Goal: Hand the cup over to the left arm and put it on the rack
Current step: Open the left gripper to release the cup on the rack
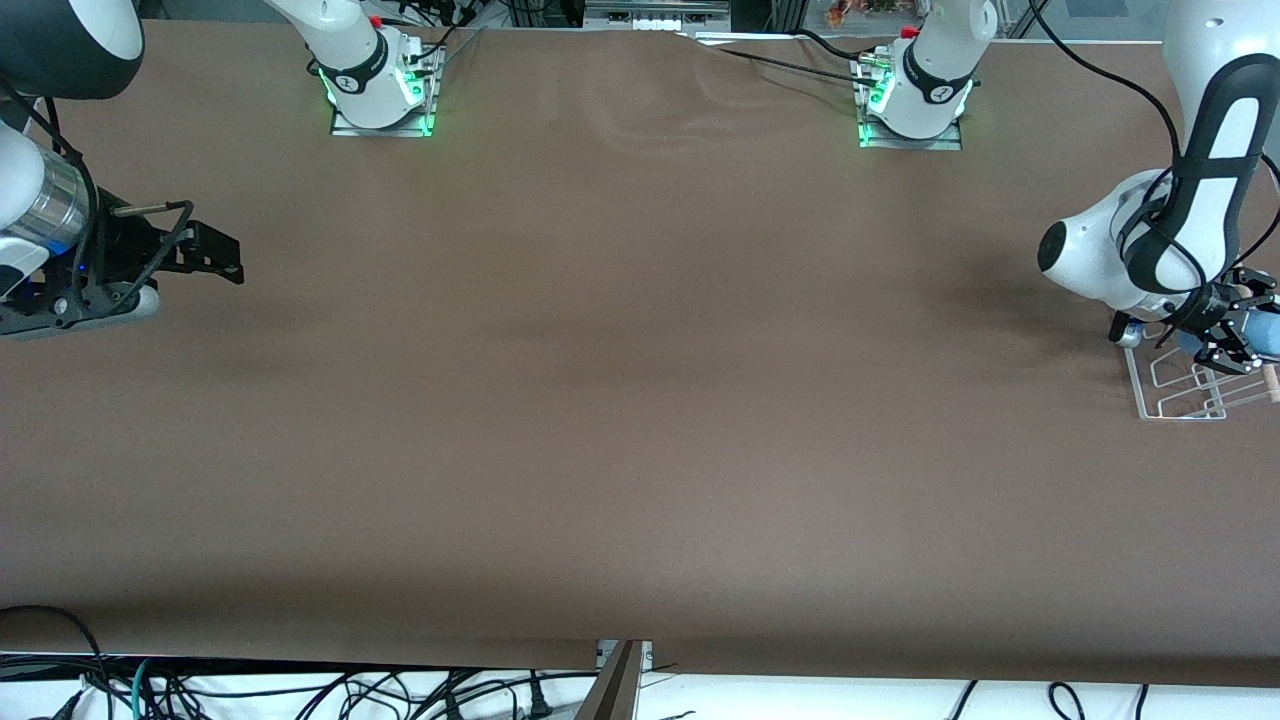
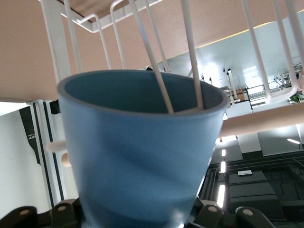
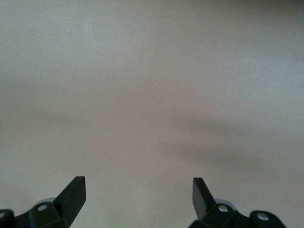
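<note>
- The left gripper [image 1: 1232,330] hung over the rack [image 1: 1180,395] at about three o'clock on the brown table [image 1: 620,400], at the left arm's end, its black fingers closed around the cup [image 1: 1262,333].
- The cup, a small light-blue tumbler, was upside down in that grip, its body showing just past the gripper, over the rack's wire loops.
- From the left wrist camera, the cup [image 2: 142,156] filled the frame, open mouth turned toward the rack [image 2: 156,57]; two white wires crossed its rim and ran into the opening.
- A pale wooden dowel [image 2: 256,121] ran across just past the cup's rim; in the front view its tip [image 1: 1272,383] stuck out of the rack near the table's edge.
- The right gripper [image 1: 205,255] waited at about nine o'clock, over bare table at the right arm's end.
- From the right wrist camera, its two black fingers [image 3: 76,192] stood wide apart with nothing between them, only tabletop [image 3: 152,95] past them.
</note>
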Action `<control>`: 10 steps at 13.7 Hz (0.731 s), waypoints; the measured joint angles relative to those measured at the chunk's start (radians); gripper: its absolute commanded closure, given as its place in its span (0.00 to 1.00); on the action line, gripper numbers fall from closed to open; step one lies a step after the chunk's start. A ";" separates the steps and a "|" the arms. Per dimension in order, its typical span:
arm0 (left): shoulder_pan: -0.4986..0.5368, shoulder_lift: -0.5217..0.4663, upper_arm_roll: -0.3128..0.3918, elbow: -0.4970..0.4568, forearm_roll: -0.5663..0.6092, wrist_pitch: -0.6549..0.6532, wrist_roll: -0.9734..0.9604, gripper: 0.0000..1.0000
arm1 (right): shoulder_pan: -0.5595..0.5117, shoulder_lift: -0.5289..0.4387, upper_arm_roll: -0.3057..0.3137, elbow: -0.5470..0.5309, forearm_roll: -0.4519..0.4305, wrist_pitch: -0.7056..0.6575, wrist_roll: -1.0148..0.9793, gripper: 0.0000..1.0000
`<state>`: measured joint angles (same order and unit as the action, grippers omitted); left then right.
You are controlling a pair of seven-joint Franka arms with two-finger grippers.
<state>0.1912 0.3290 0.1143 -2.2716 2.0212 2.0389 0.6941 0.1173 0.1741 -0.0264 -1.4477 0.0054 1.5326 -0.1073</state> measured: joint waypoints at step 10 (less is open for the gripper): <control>-0.026 0.000 -0.029 0.026 -0.185 -0.003 -0.024 0.00 | 0.000 0.000 0.000 0.000 0.000 0.001 0.000 0.01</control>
<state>0.1647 0.3292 0.0855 -2.2454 1.8359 2.0358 0.6704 0.1173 0.1741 -0.0261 -1.4477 0.0052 1.5334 -0.1073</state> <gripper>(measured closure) 0.000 0.004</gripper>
